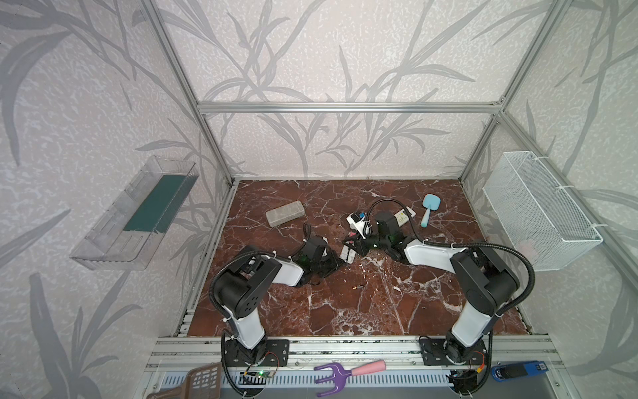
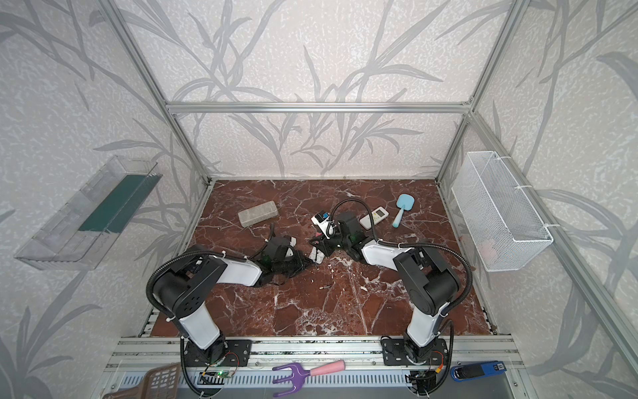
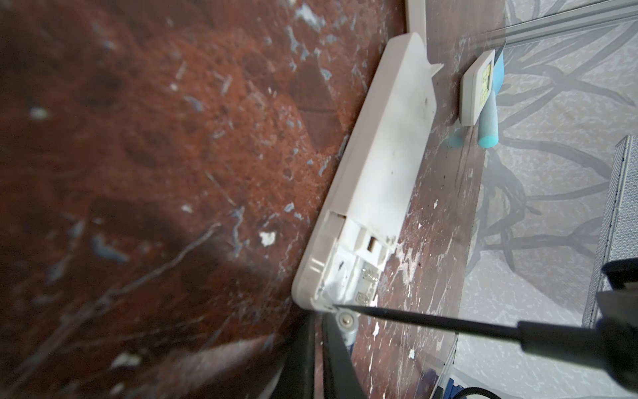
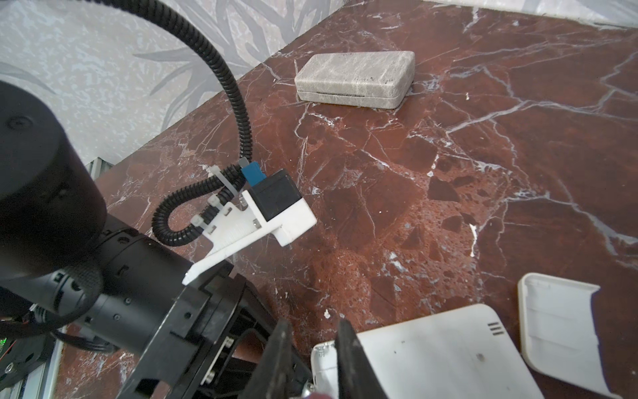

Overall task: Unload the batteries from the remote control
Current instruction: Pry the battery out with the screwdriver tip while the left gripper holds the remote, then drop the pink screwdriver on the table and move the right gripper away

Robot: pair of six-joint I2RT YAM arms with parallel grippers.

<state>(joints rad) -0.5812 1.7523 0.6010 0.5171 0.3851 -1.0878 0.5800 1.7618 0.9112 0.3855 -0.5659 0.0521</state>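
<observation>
The left claw (image 3: 319, 331) is sitting closed at the open end of the white rectangular plastic remote control (image 3: 379, 165), its fingers almost together with nothing visibly clamped between them. The right claw (image 4: 312, 342) is gripping a thin black-shafted screwdriver (image 3: 431, 319), jaws parted only as wide as the handle, and the tip is pressing at the end wall of the uncovered battery bay. Just past that end, beside the left claw, a silver-ended battery (image 3: 347, 323) appears to be showing; whether it is lying free I cannot tell. A second thin dark battery (image 1: 357, 286) with a gold tip is lying alone on the red-brown marble counter (image 1: 345, 321), well apart from the remote. The white curved battery cover (image 4: 559, 317) is lying just beside the remote. The prying-out step seems to be finishing, since the visible part of the bay is looking empty. The next move is likely calling for lifting the tip clear gently, without flicking the near battery, and checking the bay.
</observation>
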